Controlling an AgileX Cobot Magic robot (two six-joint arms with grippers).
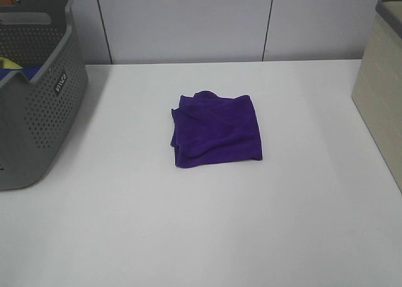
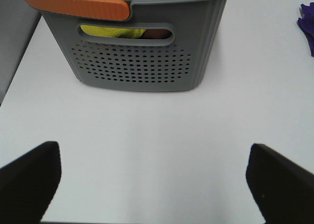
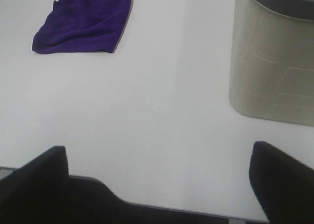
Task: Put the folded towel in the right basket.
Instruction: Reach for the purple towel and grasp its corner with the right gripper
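A folded purple towel lies flat in the middle of the white table; it also shows in the right wrist view, and one corner of it in the left wrist view. The right basket is beige with a grey rim and stands at the table's right edge; it also shows in the right wrist view. Neither gripper shows in the exterior high view. My left gripper is open and empty near the table's front left. My right gripper is open and empty at the table's front edge, well short of the towel.
A grey perforated basket with an orange handle stands at the left edge and holds yellow and blue cloth. A white panelled wall runs behind the table.
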